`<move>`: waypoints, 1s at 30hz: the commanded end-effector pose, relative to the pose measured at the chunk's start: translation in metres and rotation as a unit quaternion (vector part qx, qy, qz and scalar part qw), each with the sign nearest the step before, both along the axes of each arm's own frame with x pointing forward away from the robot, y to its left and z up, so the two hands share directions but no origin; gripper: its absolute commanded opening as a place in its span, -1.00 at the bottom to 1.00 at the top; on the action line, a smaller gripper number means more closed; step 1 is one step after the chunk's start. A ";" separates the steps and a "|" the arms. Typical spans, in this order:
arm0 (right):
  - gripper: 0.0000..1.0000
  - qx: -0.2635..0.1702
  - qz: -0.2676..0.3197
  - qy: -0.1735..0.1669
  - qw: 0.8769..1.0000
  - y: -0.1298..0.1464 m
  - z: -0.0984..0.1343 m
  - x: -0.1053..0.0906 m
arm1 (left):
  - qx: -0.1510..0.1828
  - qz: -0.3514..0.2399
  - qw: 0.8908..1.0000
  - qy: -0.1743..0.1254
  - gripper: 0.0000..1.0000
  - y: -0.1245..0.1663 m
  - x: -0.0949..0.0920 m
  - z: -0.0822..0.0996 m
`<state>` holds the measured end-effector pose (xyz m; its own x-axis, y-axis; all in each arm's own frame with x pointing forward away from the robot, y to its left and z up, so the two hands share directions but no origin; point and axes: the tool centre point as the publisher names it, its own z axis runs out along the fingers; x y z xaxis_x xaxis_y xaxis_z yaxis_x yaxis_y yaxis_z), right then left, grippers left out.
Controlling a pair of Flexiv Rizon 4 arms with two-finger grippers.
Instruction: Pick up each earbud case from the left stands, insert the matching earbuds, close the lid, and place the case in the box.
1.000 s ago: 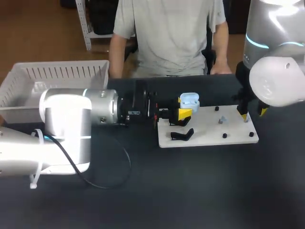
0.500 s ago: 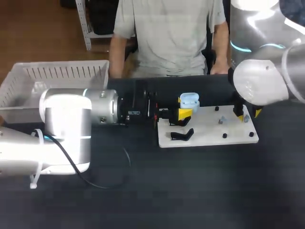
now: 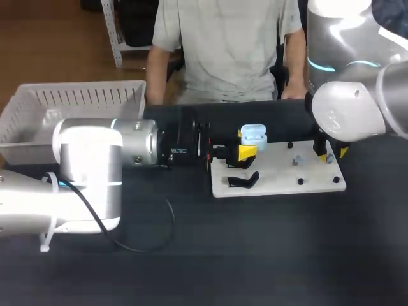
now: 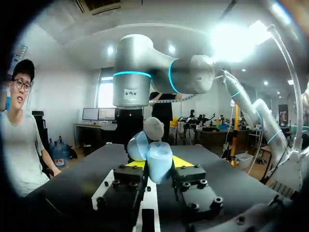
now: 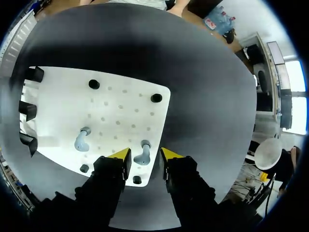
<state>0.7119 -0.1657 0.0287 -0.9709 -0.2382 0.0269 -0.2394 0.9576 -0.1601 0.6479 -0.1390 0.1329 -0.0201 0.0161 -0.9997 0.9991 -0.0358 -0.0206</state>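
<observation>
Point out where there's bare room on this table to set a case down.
Freest: the dark table between the white board and the near edge. Crowded: the board's left end, where the left gripper holds the earbud case, and its right end, under the right gripper.

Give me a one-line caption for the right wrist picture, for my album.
Open right hand poised over a pale blue earbud on a white board, a second earbud beside it.
</observation>
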 end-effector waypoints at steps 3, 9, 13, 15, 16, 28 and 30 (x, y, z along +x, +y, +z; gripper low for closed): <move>-0.29 -0.005 0.001 -0.006 1.000 0.001 -0.001 -0.003 | 0.001 -0.001 1.000 0.000 -1.00 -0.001 0.001 0.000; -0.39 -0.009 0.002 -0.004 1.000 0.002 -0.001 -0.003 | 0.001 -0.001 1.000 0.000 -1.00 -0.001 0.001 0.000; -0.52 -0.011 0.001 -0.002 1.000 0.003 -0.001 -0.003 | 0.001 -0.001 1.000 0.000 -1.00 -0.001 0.001 0.000; -0.53 -0.013 0.001 -0.002 1.000 0.003 -0.002 -0.003 | 0.001 -0.001 1.000 0.000 -1.00 -0.001 0.001 0.000; -0.64 -0.014 0.001 -0.002 1.000 0.004 -0.002 -0.002 | 0.001 -0.001 1.000 0.000 -1.00 -0.001 0.001 0.000; -1.00 -0.021 -0.018 -0.019 0.999 0.007 0.009 -0.008 | 0.001 -0.001 1.000 0.000 -1.00 -0.001 0.001 0.000; -1.00 -0.019 -0.024 -0.023 0.999 0.008 0.011 -0.011 | 0.001 -0.001 1.000 0.000 -1.00 -0.001 0.001 0.000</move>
<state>0.7107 -0.1561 0.0351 -0.9815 -0.1910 0.0096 -0.1890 0.9609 -0.2025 0.6479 -0.1391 0.1329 -0.0201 0.0162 -0.9997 0.9991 -0.0358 -0.0206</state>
